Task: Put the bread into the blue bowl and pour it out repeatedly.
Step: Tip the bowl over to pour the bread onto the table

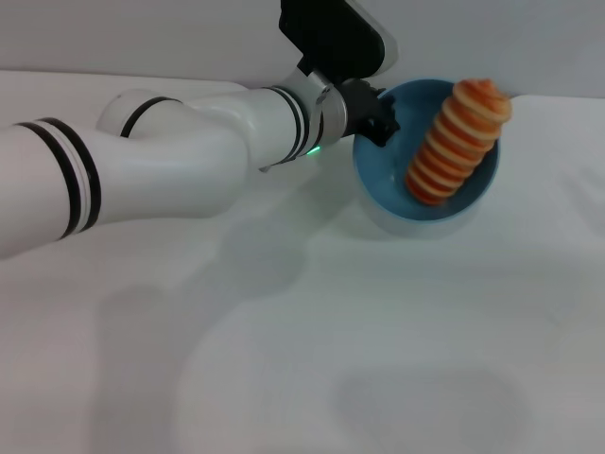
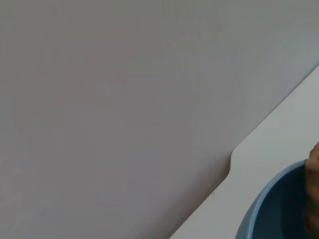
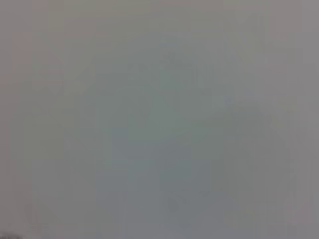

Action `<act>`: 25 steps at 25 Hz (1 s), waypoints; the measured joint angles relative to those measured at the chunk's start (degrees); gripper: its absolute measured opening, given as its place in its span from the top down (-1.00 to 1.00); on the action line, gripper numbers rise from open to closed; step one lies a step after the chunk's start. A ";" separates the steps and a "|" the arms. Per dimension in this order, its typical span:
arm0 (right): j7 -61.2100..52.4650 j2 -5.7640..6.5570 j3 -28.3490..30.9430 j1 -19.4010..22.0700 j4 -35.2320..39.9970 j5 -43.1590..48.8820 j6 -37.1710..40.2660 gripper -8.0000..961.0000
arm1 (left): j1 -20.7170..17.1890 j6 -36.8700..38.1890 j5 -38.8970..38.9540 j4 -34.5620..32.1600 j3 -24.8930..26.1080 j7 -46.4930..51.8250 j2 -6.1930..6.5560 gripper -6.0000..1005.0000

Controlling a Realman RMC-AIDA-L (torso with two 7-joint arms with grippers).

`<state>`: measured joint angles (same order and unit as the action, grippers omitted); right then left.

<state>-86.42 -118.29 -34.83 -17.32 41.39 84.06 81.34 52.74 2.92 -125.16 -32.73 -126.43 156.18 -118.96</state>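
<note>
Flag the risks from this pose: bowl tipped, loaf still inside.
1. The bread leans on the far wall of the blue bowl with its top end past the rim; more tilt could send it rolling off the far edge of the table, which lies close behind.
2. The left gripper sits at the bowl's rim at one spot only; the glossy wall may slip as the loaf shifts.

The bread (image 1: 458, 142) is orange-brown, banded with pale cream stripes. It lies inside a plain light-blue bowl (image 1: 388, 189). Beside the bowl, the left arm (image 1: 189, 151) is glossy white with black rings, above a white table (image 1: 378, 359).
</note>
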 joint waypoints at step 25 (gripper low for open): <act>15.51 -0.01 7.76 2.86 -17.78 2.43 -7.60 0.11 | 1.50 -19.30 0.00 -2.30 -12.61 -5.80 -0.12 0.99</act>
<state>-70.92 -118.30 -27.07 -14.46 23.61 86.49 73.74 54.24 -16.37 -125.16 -35.02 -139.04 150.37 -119.09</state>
